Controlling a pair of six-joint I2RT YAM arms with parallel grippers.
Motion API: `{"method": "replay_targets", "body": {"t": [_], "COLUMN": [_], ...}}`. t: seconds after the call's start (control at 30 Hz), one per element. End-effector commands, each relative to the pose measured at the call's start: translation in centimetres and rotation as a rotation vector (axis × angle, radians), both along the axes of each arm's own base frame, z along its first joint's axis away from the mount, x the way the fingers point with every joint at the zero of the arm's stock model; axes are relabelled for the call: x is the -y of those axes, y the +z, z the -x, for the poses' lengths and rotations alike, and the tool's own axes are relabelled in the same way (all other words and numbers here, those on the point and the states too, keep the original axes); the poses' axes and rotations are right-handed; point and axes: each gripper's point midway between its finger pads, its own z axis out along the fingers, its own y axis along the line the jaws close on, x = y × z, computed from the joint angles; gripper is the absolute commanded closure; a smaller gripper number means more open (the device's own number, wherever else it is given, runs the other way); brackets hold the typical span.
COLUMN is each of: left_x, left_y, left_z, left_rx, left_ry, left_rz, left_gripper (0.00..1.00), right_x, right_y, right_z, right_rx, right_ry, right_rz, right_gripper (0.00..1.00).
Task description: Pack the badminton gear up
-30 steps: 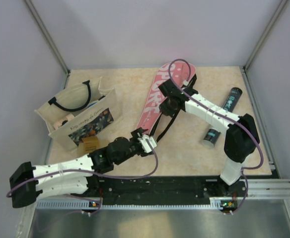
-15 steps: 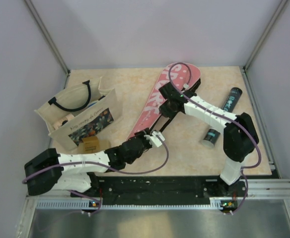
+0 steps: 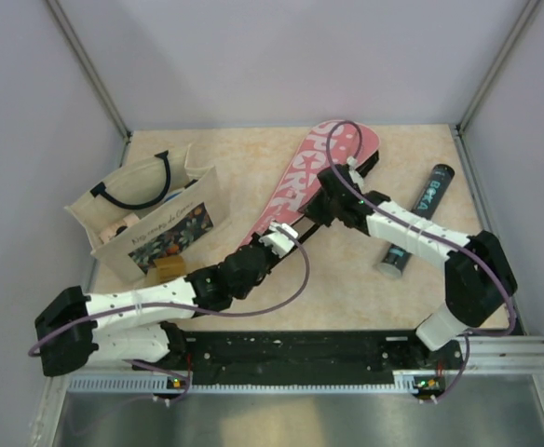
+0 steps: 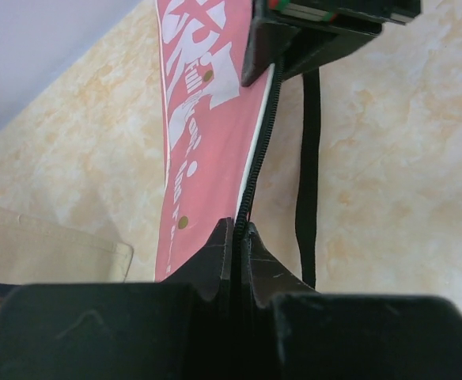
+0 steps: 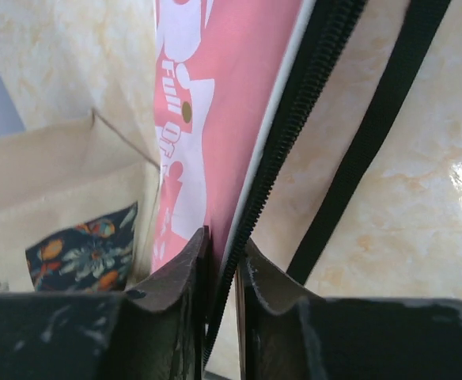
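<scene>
Our left jaws and right jaws both pinch shut on the zipper edge (image 4: 255, 158) of the pink racket cover (image 3: 298, 179), probably to tension it. The cover lies slanted across the middle of the counter (image 3: 225, 154).

A pink cover (image 3: 302, 182) lies slantwise mid-surface (image 3: 235, 158), with the left claw (image 3: 278, 237) at its narrow 7 o'clock end, the right claw (image 3: 320, 212) on its 4 o'clock edge, a black tube (image 3: 432, 189) at 3 o'clock and a tote bag (image 3: 156, 223) at 9.

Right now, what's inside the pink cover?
I can't see inside the pink cover; its fabric hides everything. Only its zipper edge shows, pinched by the left claw and right claw.
</scene>
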Motion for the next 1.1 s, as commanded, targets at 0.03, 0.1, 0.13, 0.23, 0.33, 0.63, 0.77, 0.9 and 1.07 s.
{"method": "replay_targets", "body": {"t": [0.03, 0.1, 0.13, 0.23, 0.33, 0.63, 0.77, 0.9, 1.07], "left_x": [-1.6, -1.5, -1.6, -1.7, -2.4, -3.3, -4.0, -4.5, -5.1], "left_y": [2.7, 3.0, 3.1, 3.7, 3.7, 7.3, 7.8, 8.5, 9.0], "left_z": [0.1, 0.4, 0.6, 0.9, 0.8, 1.6, 2.0, 2.8, 3.7], "left_rx": [-0.086, -0.142, -0.156, -0.278, -0.352, -0.425, -0.483, -0.516, -0.557], "left_ry": [0.082, 0.078, 0.070, 0.050, 0.078, 0.087, 0.140, 0.157, 0.181], "left_rz": [0.207, 0.268, 0.283, 0.382, 0.445, 0.595, 0.631, 0.684, 0.760], "left_gripper": [1.00, 1.00, 1.00, 1.00, 1.00, 1.00, 1.00, 1.00, 1.00], "right_x": [0.3, 0.8, 1.4, 4.8, 8.4, 17.7, 20.4, 20.2, 19.6], "right_y": [3.7, 4.4, 4.4, 5.9, 7.0, 6.6, 5.7, 2.9, -0.8], "right_z": [1.2, 1.7, 1.7, 1.0, 0.0, -4.6, -6.8, -7.8, -8.1], "right_rx": [0.247, 0.339, 0.362, 0.457, 0.503, 0.656, 0.625, 0.503, 0.422], "right_ry": [0.251, 0.342, 0.363, 0.441, 0.400, 0.312, 0.291, 0.275, 0.168], "right_rz": [-0.010, 0.012, 0.028, 0.064, 0.119, 0.359, 0.343, 0.167, 0.025], "right_gripper": [0.76, 0.69, 0.64, 0.58, 0.53, 0.54, 0.57, 0.52, 0.42]}}
